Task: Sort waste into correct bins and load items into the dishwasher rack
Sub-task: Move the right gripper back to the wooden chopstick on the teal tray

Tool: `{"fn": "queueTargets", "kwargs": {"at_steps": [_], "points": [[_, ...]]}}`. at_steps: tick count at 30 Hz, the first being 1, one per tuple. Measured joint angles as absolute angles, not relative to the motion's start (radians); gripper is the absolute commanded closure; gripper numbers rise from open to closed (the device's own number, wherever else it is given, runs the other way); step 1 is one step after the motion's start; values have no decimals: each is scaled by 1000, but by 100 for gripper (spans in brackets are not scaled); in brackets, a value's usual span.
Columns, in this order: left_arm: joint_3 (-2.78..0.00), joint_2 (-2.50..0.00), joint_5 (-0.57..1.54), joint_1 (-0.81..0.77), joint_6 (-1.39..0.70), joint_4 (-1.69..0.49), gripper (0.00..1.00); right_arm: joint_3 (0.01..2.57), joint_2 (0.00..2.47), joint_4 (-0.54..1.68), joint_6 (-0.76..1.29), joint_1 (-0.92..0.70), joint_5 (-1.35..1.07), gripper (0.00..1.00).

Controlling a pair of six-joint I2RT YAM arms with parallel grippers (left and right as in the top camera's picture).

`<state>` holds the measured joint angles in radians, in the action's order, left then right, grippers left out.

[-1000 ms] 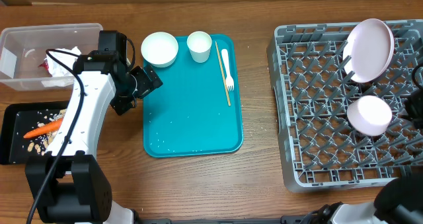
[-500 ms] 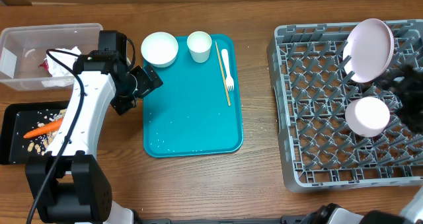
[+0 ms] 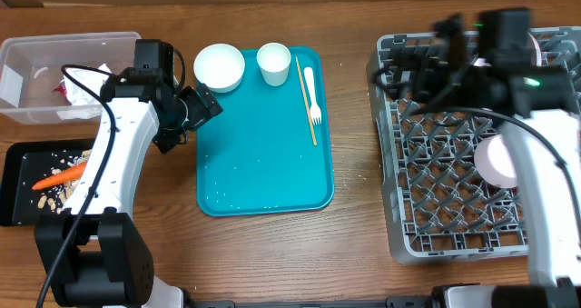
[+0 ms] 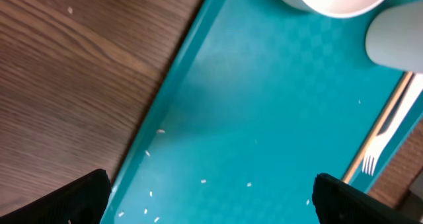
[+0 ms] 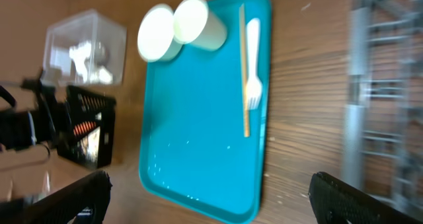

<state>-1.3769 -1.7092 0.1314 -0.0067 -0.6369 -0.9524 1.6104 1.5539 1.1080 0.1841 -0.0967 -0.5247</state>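
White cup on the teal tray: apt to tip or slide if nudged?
The cup stands upright on a narrower base: a high push probably tips it. The tray looks smooth: a low nudge may slide it.

We've got a wooden table point(image 3: 354, 244) with four things sitting right on it: tub point(image 3: 73, 37), black tray point(image 3: 14, 163), teal tray point(image 3: 263, 172) mid-table, rack point(image 3: 436, 226).

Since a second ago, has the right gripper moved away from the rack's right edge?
Yes. The right gripper has swung across the dishwasher rack, from its right edge to the corner nearest the teal tray, and is open.
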Motion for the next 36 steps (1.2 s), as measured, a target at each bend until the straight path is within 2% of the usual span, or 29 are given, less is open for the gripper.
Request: {"fn": "queueTargets", "kwargs": {"at_steps": [17,23,36], "points": [[-1377,-1709,65,-7,-674,-920,0,1610,1843,950,237,-367,-535,0],[-1377,-1709,39,-7,-675,-920,0,1610,1860,867,315,-460,-342,0],[-1377,-1709,23,-7,-678,-1018,0,1610,2032,599,381,-562,-50,15]]}}
